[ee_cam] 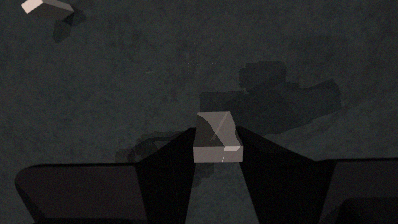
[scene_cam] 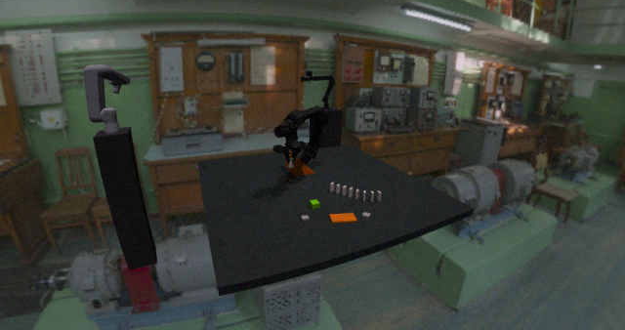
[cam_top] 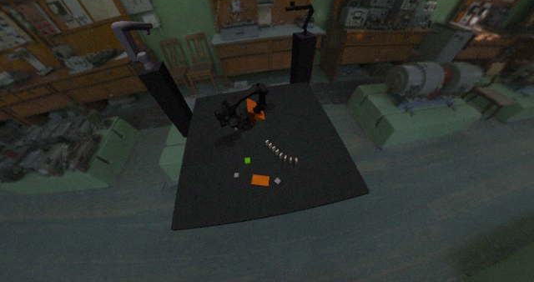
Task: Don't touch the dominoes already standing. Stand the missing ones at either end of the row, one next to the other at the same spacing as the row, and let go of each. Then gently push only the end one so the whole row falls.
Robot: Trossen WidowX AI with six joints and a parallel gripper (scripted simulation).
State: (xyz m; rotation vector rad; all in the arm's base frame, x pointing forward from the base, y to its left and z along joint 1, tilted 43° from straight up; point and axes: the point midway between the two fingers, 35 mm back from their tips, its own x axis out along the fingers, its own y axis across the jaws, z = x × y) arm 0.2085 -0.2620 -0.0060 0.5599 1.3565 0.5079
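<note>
A row of several white dominoes (cam_top: 277,152) (scene_cam: 351,191) stands upright in a gentle curve right of the table's middle. My gripper (cam_top: 236,128) (scene_cam: 291,162) (ee_cam: 215,133) is shut on a pale domino (ee_cam: 218,154) and holds it above the table, to the left of the row's far end. The fingers press its two sides, and its shadow lies apart from it on the table. Another domino (ee_cam: 47,7) shows at the top left of the wrist view, away from the fingers.
A green cube (cam_top: 247,160) (scene_cam: 314,203) lies in front of the row. Nearer the front edge lie a flat orange block (cam_top: 260,180) (scene_cam: 343,218) and two small pale squares, one to its left (cam_top: 236,175) (scene_cam: 305,218) and one to its right (cam_top: 277,181) (scene_cam: 366,215).
</note>
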